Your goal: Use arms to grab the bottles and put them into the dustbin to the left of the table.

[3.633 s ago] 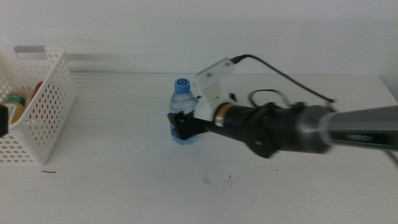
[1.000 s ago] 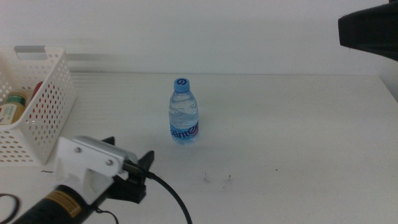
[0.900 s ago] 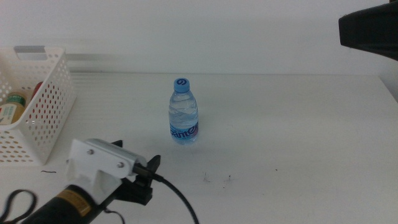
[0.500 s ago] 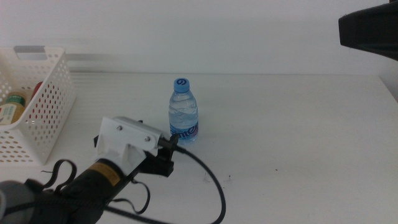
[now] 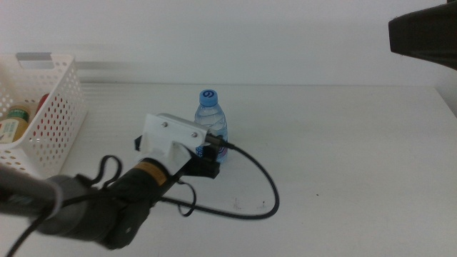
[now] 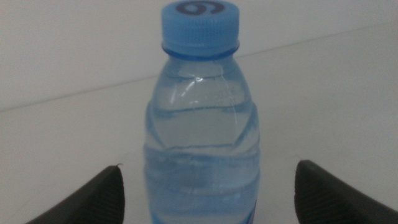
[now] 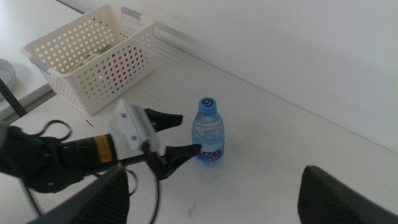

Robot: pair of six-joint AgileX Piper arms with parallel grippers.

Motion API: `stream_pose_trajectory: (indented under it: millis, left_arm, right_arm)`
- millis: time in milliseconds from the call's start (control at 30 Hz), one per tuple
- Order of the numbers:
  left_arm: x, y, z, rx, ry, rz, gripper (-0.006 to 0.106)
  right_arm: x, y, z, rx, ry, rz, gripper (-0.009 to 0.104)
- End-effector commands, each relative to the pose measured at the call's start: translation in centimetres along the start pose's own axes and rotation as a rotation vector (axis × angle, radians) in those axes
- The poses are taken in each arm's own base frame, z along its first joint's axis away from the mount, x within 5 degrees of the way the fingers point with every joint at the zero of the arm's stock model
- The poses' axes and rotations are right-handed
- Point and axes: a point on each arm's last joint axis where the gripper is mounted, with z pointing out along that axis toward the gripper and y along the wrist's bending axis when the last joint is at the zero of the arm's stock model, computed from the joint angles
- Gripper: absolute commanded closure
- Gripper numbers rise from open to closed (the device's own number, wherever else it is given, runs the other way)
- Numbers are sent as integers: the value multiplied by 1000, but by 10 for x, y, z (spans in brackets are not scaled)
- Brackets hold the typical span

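L end effector [image 7: 180, 134] wide open at water bottle [image 5: 212, 127] — probably not touching; R end effector [image 7: 211, 190] open, raised.

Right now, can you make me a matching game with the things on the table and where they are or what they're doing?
Things:
1. water bottle
2. dustbin
3. left pincer
4. right pincer

Places or states:
A. raised high above the table, off to the right
B. standing upright in the middle of the table
C. open, one jaw on each side of the bottle
D. at the table's left edge, with things already inside

Pairs: 1-B, 2-D, 3-C, 4-A
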Motion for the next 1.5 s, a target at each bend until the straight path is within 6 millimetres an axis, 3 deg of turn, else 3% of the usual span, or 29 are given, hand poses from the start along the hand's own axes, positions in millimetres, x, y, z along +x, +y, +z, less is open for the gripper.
stream_pose_trajectory:
  millis: [0, 400, 500, 667, 733, 867, 1033, 1200, 1300, 1467]
  left_arm:
    - [0, -2, 13, 12, -15, -15, 7]
    - [18, 14, 83, -31, -29, -22, 8]
    - [17, 18, 87, 12, -58, -14, 21]
    - [-5, 21, 75, 110, -32, -19, 64]
    - [-25, 22, 58, 93, 2, -21, 79]
    - [-71, 29, 22, -2, 110, -33, 95]
    - [-138, 54, -21, -151, 282, -12, 99]
    - [-190, 73, -35, -196, 394, 71, 99]
    - [-214, 98, -41, -154, 460, 78, 99]
    - [-243, 164, -55, -228, 528, 26, 99]
  right_arm:
    - [-2, -1, -2, 9, -16, -6, 4]
    - [-2, -1, -2, 9, -16, -6, 4]
    - [-2, -1, -2, 9, -16, -6, 4]
    - [-2, -1, -2, 9, -16, -6, 4]
    - [-2, -1, -2, 9, -16, -6, 4]
    - [-2, -1, -2, 9, -16, -6, 4]
    - [-2, -1, -2, 9, -16, -6, 4]
    - [-2, -1, -2, 9, -16, -6, 4]
    - [-2, -1, -2, 9, -16, -6, 4]
    - [-2, -1, -2, 9, -16, -6, 4]
